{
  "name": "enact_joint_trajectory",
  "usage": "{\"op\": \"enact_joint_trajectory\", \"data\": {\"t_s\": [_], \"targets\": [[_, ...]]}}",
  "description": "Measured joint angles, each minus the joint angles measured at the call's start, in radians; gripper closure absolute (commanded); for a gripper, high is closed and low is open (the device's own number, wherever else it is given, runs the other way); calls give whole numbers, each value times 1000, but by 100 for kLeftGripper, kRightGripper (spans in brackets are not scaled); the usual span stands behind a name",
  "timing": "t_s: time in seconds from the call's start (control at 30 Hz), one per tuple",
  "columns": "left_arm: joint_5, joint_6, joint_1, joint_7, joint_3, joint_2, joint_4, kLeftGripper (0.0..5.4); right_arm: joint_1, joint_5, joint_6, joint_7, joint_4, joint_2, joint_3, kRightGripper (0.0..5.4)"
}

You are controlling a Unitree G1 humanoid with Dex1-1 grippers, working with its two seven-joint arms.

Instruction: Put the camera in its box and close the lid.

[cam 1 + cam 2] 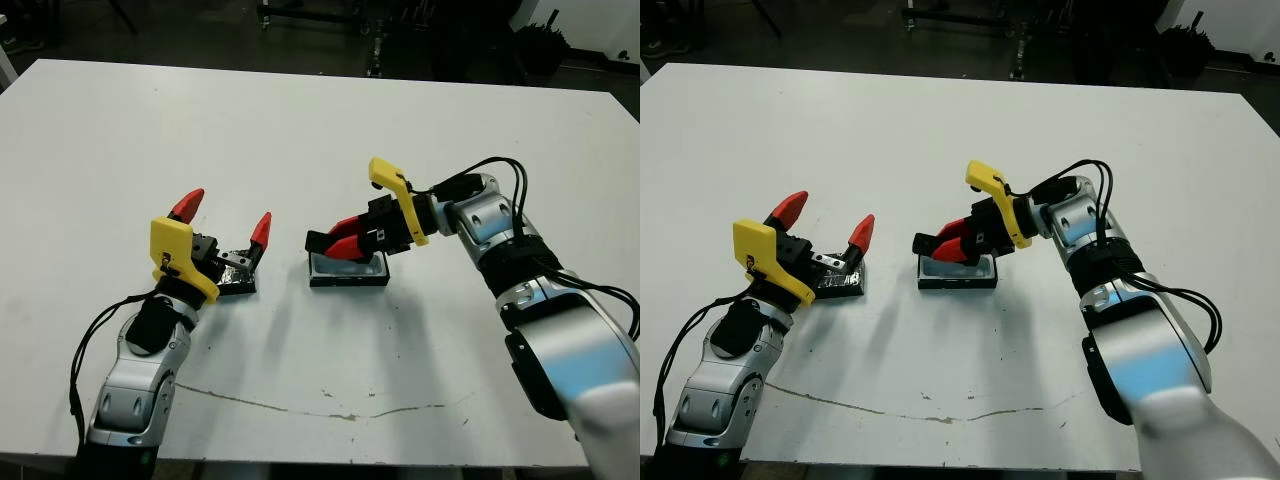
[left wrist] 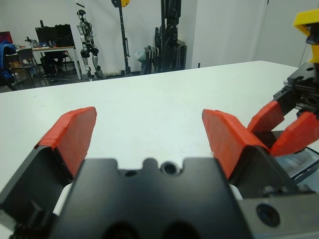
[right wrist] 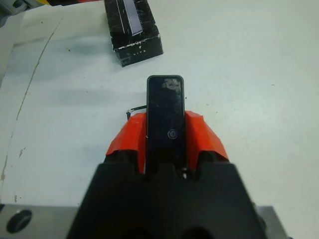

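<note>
My right gripper [image 1: 338,238] is shut on the camera [image 1: 318,240], a small flat black bar that sticks out past the red fingertips. It hangs tilted just above the box [image 1: 347,280], a shallow black tray with pale lining at the table's middle. In the right wrist view the camera [image 3: 165,112] shows clamped between both red fingers. To the left of the box lies the lid [image 1: 238,283], a glossy black slab. My left gripper [image 1: 227,213] stands open directly over the lid, fingers spread wide and nothing between them.
The white table [image 1: 320,130] has a long thin dark crack line [image 1: 300,408] near its front edge. Beyond the far edge stand dark equipment frames, and the left wrist view shows a room with stands and a desk.
</note>
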Motion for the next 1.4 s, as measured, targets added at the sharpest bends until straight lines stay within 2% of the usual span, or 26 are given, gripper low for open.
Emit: {"op": "enact_joint_trajectory", "data": {"t_s": [0.67,0.87,1.2,1.4], "targets": [[0,0,5,0,1,0,0,0,18,-60,-65,-15,-25,13,36,372],[1,-1,6,0,1,0,0,0,18,-64,-66,-14,-28,2,42,372],[4,-4,8,3,1,0,1,0,18,-63,-125,6,9,-14,38,372],[2,-4,8,4,1,0,0,0,25,-64,-129,9,16,-25,37,372]]}}
